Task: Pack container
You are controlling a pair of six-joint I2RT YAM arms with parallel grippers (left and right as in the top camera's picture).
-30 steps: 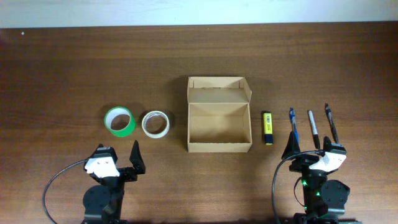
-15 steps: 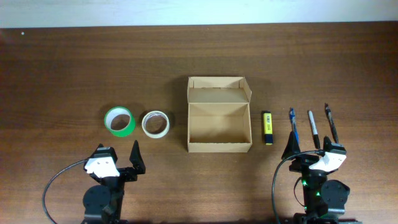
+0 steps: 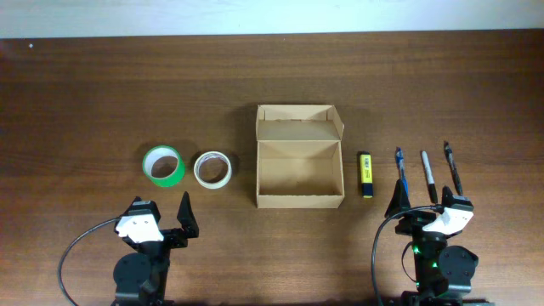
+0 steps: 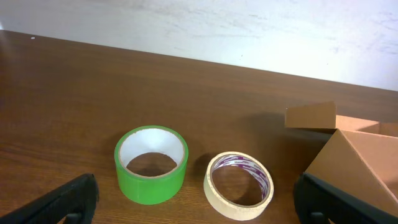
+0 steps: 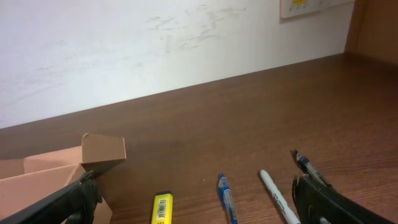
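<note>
Stillness since 1 second ago: no shift anywhere. Small tan cardboard container [image 3: 299, 201] open and empty, centred on brown wooden table [image 3: 85, 93]. Left gripper [image 3: 161, 206] and right gripper [image 3: 429, 207] spread wide, holding nothing. Packing not yet begun.

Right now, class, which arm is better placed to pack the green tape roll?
Left. The left gripper sits open nearest the green tape roll; the right gripper is beyond the container, by the pens.

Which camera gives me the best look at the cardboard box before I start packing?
Overhead: it shows the whole container, lid open and inside empty. The left wrist view catches only a corner and flap at its right edge; the right wrist view only a corner and flap at its left edge.
</note>
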